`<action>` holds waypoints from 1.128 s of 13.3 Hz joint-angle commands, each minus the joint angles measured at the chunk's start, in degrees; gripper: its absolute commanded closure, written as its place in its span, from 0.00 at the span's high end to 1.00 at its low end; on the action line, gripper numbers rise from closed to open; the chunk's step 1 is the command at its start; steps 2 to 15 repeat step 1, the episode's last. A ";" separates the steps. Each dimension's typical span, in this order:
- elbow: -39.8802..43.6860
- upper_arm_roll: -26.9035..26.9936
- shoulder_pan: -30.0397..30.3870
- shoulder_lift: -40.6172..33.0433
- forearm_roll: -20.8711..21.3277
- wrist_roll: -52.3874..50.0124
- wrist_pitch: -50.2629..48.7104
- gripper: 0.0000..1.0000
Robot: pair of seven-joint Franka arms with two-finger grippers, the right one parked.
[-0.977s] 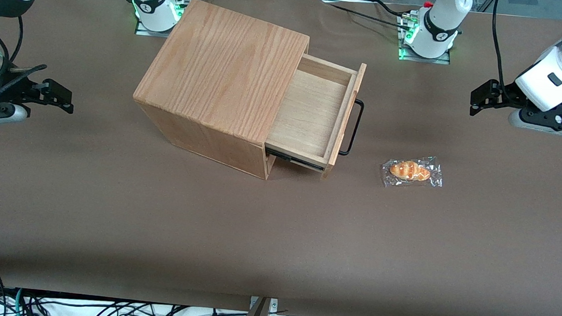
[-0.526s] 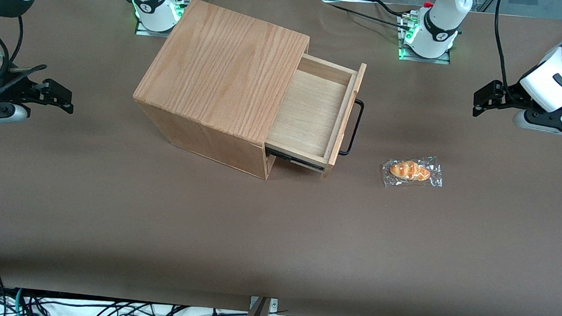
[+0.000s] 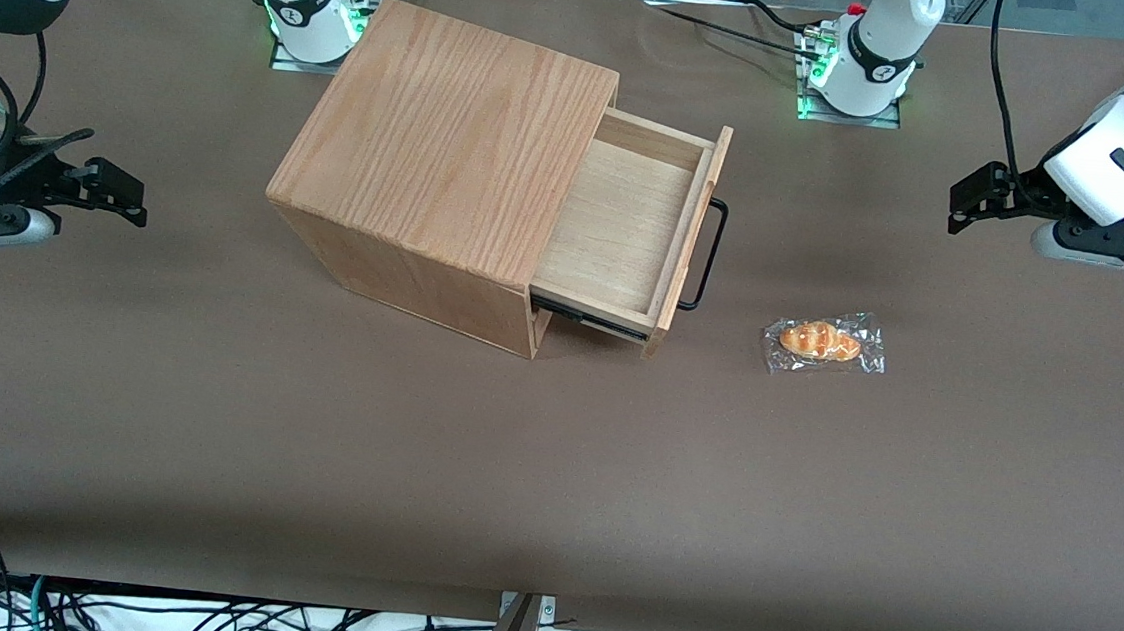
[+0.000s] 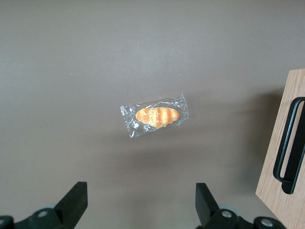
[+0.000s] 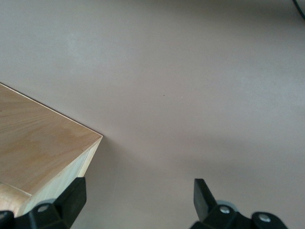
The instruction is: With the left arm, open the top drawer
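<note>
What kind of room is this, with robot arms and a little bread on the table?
Probably a robot lab. White robot bases are bolted at the brown table's edge, and cables tangle below it. The left arm's gripper, jaws open, hangs above the table, away from the top drawer, which is pulled open, and the wrapped bread.

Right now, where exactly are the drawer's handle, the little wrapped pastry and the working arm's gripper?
Black wire handle (image 3: pixel 710 255): front view, on its long bar, before the top drawer (image 3: pixel 630 216).
Wrapped pastry (image 4: pixel 156 116): left wrist view, on the bread itself.
Left gripper (image 3: pixel 972 197): front view, raised toward the working arm's end, jaws open.
</note>
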 commanded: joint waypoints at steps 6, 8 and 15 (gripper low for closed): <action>0.14 0.10 0.04 -0.62 -0.76 -0.31 0.00 1.00; 0.14 0.10 0.04 -0.62 -0.76 -0.31 0.00 1.00; 0.14 0.10 0.04 -0.62 -0.76 -0.31 0.00 1.00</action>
